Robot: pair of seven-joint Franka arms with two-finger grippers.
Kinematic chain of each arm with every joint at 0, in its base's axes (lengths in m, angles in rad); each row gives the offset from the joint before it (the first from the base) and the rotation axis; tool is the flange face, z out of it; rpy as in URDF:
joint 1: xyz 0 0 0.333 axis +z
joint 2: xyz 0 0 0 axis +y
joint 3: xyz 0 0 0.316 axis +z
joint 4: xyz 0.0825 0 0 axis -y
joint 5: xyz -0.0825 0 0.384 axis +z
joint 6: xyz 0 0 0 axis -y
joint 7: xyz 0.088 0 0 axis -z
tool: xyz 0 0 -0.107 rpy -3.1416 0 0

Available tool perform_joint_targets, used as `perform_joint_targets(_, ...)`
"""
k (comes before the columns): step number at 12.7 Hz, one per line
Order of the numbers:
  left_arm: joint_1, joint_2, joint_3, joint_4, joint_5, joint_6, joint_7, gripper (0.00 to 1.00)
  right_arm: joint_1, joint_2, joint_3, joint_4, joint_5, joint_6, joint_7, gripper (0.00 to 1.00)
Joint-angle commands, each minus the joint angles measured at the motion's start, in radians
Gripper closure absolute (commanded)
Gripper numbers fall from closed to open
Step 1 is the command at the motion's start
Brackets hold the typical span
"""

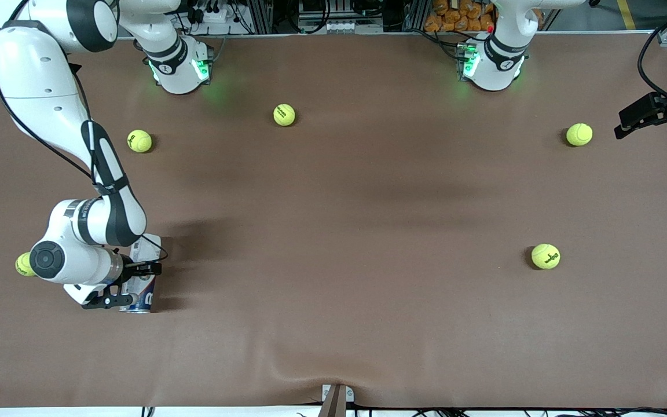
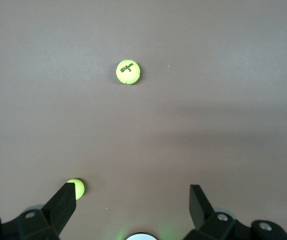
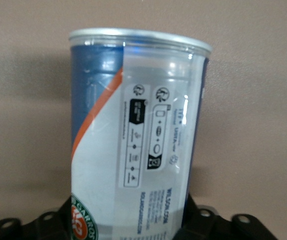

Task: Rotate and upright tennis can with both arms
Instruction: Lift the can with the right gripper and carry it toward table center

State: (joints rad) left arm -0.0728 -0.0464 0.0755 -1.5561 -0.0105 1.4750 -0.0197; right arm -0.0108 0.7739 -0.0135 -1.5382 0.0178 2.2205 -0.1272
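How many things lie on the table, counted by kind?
Yellow-green felt tennis balls: 5
Clear plastic tennis can with blue label: 1
Total: 6

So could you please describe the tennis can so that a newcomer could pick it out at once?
Go to the right arm's end of the brown table, near its front-camera edge. There the right gripper straddles the tennis can, which lies on its side. It is the only cylinder, clear with a blue label and silvery rim; everything else loose is a yellow-green ball.
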Motion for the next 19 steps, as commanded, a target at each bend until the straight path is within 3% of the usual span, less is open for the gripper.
perform_joint_targets(1,0.005,0.000,-0.003,0.008,0.010,-0.013,0.003,0.00,-0.008,0.002,0.007,0.012,-0.010,0.004,-0.009,0.43)
perform_joint_targets(7,0.005,0.000,-0.003,0.008,0.009,-0.013,0.003,0.00,0.018,-0.065,0.013,0.029,-0.010,-0.036,-0.109,0.42)
perform_joint_targets(9,0.005,0.000,-0.003,0.008,0.009,-0.013,0.003,0.00,0.093,-0.096,0.012,0.064,-0.010,-0.094,-0.109,0.42)
perform_joint_targets(14,0.005,0.000,-0.003,0.008,0.009,-0.013,0.003,0.00,0.253,-0.102,0.013,0.099,-0.007,-0.085,-0.230,0.42)
perform_joint_targets(17,0.005,0.000,-0.003,0.008,0.009,-0.013,0.001,0.00,0.440,-0.102,0.004,0.102,-0.021,-0.072,-0.227,0.42)
perform_joint_targets(19,0.005,0.000,-0.003,0.008,0.009,-0.013,0.003,0.00,0.514,-0.097,0.004,0.099,-0.094,0.016,-0.238,0.42)
